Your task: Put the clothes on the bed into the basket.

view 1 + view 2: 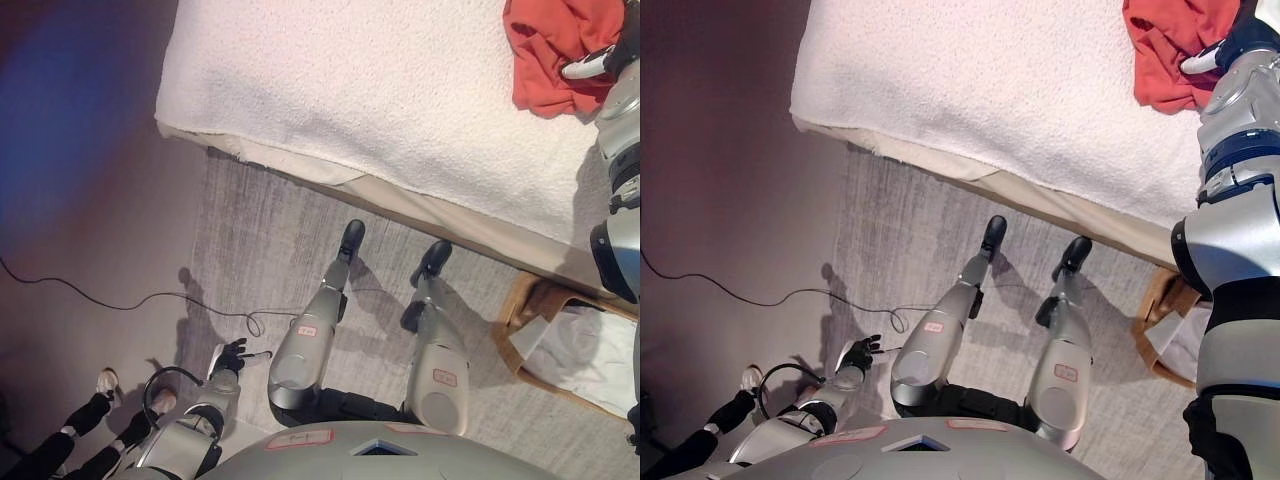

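Left eye view: the right hand (600, 62) is up at the far right corner of the bed (380, 100), resting against the crumpled red garment (550, 45). Its white-tipped fingers (1198, 63) lie on the cloth's near edge, and they are spread open against the fabric, though the hand is cut off at the frame's edge, so I cannot tell for sure if it has a grip. The garment sits on the white bedcover, well apart from the basket (525, 300), which stands on the grey carpet (260, 250) by the bed's near right side with white cloth (585, 350) inside. Down at lower left, the left hand (232, 355) hangs low over the carpet, fingers relaxed and holding nothing. A person's legs (80, 420) show at the bottom left corner.
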You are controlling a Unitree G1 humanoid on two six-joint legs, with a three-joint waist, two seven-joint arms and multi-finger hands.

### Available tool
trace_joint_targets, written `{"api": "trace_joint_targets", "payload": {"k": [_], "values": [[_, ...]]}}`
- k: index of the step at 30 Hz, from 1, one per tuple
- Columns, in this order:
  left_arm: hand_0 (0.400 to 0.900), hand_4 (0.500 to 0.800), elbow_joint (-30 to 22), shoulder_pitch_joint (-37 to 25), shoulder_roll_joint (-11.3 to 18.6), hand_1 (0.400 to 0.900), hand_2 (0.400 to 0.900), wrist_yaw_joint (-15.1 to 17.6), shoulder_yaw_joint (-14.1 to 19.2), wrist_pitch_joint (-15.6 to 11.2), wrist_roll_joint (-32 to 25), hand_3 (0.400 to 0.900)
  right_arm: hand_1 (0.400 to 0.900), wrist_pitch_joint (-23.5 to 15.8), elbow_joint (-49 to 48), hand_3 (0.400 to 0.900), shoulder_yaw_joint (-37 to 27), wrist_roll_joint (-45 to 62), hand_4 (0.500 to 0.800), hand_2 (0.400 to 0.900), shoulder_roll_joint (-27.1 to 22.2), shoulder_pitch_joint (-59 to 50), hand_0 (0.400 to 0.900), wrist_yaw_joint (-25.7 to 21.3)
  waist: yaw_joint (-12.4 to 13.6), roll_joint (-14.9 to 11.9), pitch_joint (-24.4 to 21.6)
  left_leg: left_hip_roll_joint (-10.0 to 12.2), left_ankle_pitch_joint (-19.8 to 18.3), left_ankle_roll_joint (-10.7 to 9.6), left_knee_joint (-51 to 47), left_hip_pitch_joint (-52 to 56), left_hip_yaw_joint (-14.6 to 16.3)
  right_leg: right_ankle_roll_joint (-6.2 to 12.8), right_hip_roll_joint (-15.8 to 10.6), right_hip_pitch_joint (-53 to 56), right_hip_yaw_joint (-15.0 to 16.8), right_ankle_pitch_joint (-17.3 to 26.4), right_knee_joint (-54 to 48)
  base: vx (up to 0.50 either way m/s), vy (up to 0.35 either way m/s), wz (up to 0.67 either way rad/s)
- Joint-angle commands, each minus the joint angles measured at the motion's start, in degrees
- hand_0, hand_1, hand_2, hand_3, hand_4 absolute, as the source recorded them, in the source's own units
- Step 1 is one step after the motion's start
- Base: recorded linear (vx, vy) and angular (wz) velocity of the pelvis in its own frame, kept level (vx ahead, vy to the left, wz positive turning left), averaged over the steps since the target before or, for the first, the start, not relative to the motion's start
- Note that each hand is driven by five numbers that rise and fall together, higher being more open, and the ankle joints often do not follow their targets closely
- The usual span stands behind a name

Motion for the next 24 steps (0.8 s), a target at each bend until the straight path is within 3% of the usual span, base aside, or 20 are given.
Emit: {"api": "trace_joint_targets", "payload": {"k": [1, 2, 15, 24], "values": [[0.900, 0.800, 3.2, 0.6, 2.7, 0.900, 0.900, 1.1, -1.5, 0.9, -1.7, 0.900, 0.900, -1.8, -1.2, 0.900, 6.2, 2.5, 0.800, 0.900, -3.7, -5.8, 0.900, -0.5, 0.7, -1.1, -0.4, 0.1, 0.4, -0.4, -2.1, 2.0, -0.2, 2.91, -2.5, -3.2, 5.7, 1.1, 3.8, 0.00, 0.000, 0.00], [0.900, 0.800, 3.2, 0.6, 2.7, 0.900, 0.900, 1.1, -1.5, 0.9, -1.7, 0.900, 0.400, -1.9, -1.5, 0.400, 5.8, 3.4, 0.500, 0.400, -3.8, -5.7, 0.400, -0.5, 0.7, -1.1, -0.4, 0.1, 0.4, -0.4, -2.1, 2.1, -0.1, 2.94, -2.4, -3.1, 5.8, 1.1, 3.8, 0.00, 0.000, 0.00], [0.900, 0.800, 4.5, 0.9, 3.8, 0.900, 0.900, 1.6, -0.2, 0.9, -1.7, 0.900, 0.400, -2.1, -1.1, 0.400, 4.9, 6.1, 0.500, 0.400, -3.6, -5.5, 0.400, 0.1, -1.1, -2.5, -1.5, -0.7, -1.4, 0.4, -2.1, 6.6, 1.7, 3.24, -2.5, 1.3, 7.5, 1.6, 2.1, 0.01, 0.026, -0.10], [0.900, 0.800, 6.1, 1.0, 4.2, 0.900, 0.900, 1.6, 1.3, 1.2, -1.0, 0.900, 0.400, -2.4, -1.5, 0.400, 3.7, 5.8, 0.500, 0.400, -3.1, -3.5, 0.400, 0.0, -2.9, -4.9, -4.0, -1.2, -3.1, 1.0, -2.1, 10.3, 4.4, 3.90, -2.2, 5.6, 9.0, 3.6, -1.9, 0.00, 0.048, -0.20]]}}
